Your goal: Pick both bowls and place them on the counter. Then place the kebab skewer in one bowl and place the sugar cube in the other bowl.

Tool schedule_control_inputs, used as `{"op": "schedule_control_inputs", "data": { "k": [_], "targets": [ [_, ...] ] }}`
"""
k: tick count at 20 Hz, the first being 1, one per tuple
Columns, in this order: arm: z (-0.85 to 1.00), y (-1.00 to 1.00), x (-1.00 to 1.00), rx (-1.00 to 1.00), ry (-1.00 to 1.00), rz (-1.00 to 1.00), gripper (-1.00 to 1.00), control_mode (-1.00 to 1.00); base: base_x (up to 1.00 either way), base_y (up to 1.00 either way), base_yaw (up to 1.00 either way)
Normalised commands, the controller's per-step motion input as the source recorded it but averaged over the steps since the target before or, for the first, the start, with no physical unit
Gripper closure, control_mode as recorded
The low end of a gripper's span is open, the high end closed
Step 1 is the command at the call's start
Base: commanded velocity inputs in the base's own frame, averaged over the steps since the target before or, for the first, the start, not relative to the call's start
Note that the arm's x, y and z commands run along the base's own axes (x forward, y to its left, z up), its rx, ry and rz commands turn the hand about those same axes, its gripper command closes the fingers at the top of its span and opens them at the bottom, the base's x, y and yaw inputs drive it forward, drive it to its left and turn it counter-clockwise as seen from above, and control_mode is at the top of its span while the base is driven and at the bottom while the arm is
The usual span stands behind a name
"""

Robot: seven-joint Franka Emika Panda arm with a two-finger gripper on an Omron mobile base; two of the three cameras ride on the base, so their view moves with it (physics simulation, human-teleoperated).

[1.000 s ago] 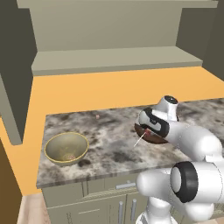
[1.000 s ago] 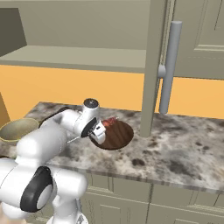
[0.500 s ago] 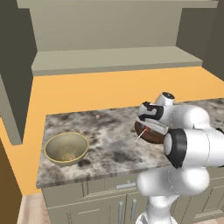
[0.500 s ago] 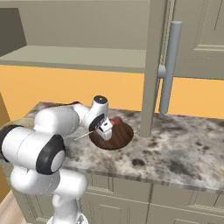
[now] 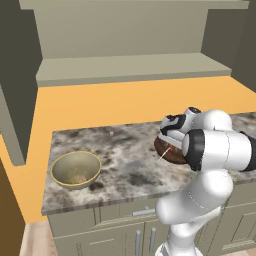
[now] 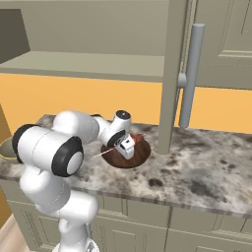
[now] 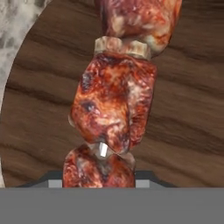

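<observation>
The wide dark brown bowl (image 5: 171,155) (image 6: 141,153) stands on the speckled counter (image 5: 131,171) (image 6: 206,167). My gripper (image 5: 170,142) (image 6: 127,147) (image 7: 98,177) hangs low over it, shut on the kebab skewer (image 7: 113,105). The skewer's meat chunks lie close above the bowl's wood-grain floor (image 7: 188,109). Its pale stick (image 5: 163,155) (image 6: 101,154) pokes out past the rim. The deep beige-olive bowl (image 5: 76,169) (image 6: 4,147) sits upright toward the counter's left end. A tiny pale speck that may be the sugar cube (image 5: 111,133) lies near the counter's back edge.
Behind the counter runs a plain orange surface (image 5: 125,107), with an olive-grey shelf (image 5: 130,67) above it. A tall cabinet post (image 6: 170,78) and a grey bar handle (image 6: 189,74) stand just right of the brown bowl.
My arm's elbow and upper links have risen higher. The hand has stayed over the brown bowl with the skewer in its grip. Both bowls are unmoved.
</observation>
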Motion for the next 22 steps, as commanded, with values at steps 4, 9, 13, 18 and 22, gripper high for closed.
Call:
{"op": "schedule_control_inputs", "data": {
  "k": [4,9,13,18,22],
  "targets": [
    [-0.2,-0.04,0.12,0.0,0.04,0.0,-1.0,-1.0,0.0,0.0,0.0],
    [0.03,-0.09,-0.03,0.01,-0.01,-0.02,-1.0,-1.0,0.0,0.0,0.0],
    [0.43,-0.02,-0.19,0.0,-0.02,-0.1,-1.0,-1.0,0.0,0.0,0.0],
    [0.61,0.08,-0.35,0.0,-0.09,-0.08,-1.0,-1.0,0.0,0.0,0.0],
    [0.45,0.24,-0.65,0.0,-0.1,-0.09,-1.0,-1.0,0.0,0.0,0.0]
  ]
}}
